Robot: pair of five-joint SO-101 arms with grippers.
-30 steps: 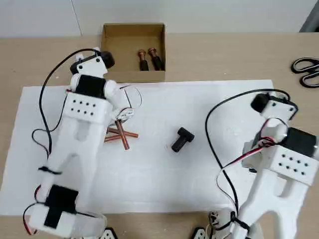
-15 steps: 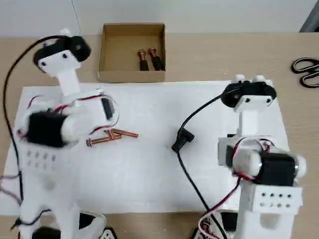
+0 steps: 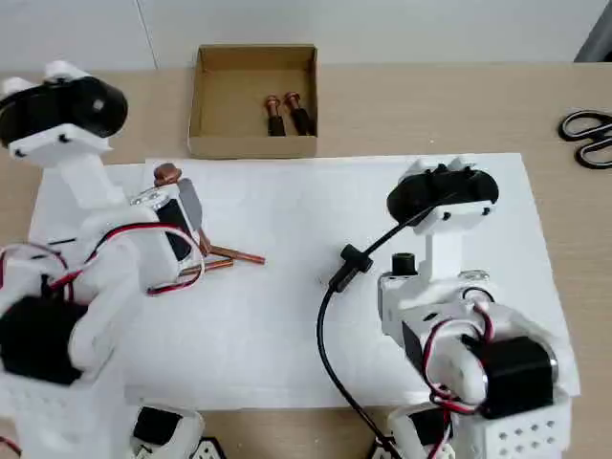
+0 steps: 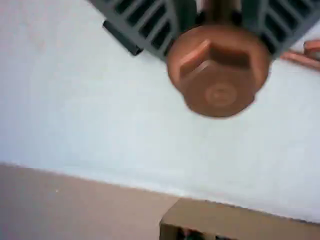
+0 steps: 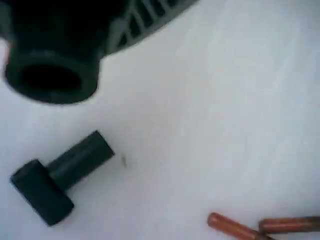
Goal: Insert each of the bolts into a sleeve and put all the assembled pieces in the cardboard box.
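1. We see the left gripper (image 3: pixel 175 196) closed on a copper bolt (image 4: pixel 218 72). It holds the bolt above the left part of the white sheet (image 3: pixel 277 354), hexagonal head up.
2. The right gripper (image 3: pixel 406 277) is clamped on a black sleeve (image 5: pixel 52 75), raised over the right part of the sheet. The sleeve's open bore faces the wrist camera.
3. The held bolt and held sleeve are well apart, so we judge the insertion has not begun.
4. Two loose bolts (image 3: pixel 228 258) lie crossed on the sheet near the left arm. A spare sleeve (image 3: pixel 349 268) lies near the middle.
5. The cardboard box (image 3: pixel 215 96) sits on the table beyond the sheet, with two assembled pieces (image 3: pixel 285 115) inside.
6. Risk: if the bolt shaft and the bore are not in line when they meet, the tip may catch the sleeve's rim. That could twist either part in its grip.
7. Risk: the left jaws hold the bolt just under its head, so a push on the tip might make it slip or tilt.
8. Risk: the right arm's black cable (image 3: pixel 330 306) runs just beside the spare sleeve. A sweep of that arm could drag the sleeve away.
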